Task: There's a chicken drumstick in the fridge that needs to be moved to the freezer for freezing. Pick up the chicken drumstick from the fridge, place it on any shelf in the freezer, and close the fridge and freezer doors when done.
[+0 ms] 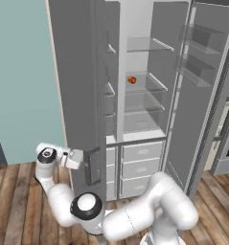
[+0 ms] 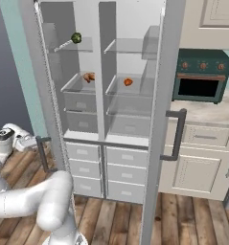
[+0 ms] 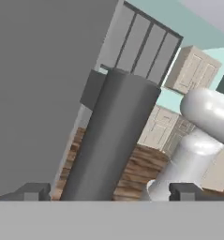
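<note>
Both tall gray doors stand open. The chicken drumstick (image 2: 88, 76) lies on a shelf in the narrower left compartment, the freezer (image 2: 80, 103). To its right is the wider fridge (image 1: 142, 103). My gripper (image 1: 86, 157) (image 2: 35, 140) is low at the outer face of the freezer door (image 1: 73, 86). It is open, and the door's dark vertical bar handle (image 3: 108, 140) stands between the fingertips (image 3: 33, 190), nearer the left one. The fridge door (image 2: 164, 95) swings out to the right, with its bins (image 1: 197, 67) showing.
A small orange-red round item (image 1: 131, 80) sits on a fridge shelf, and a dark green item (image 2: 76, 37) on the freezer's top shelf. A teal oven (image 2: 202, 76) and cream cabinets (image 2: 202, 162) lie right of the fridge door. My own arm's elbow (image 1: 159, 206) fills the foreground above the wood floor.
</note>
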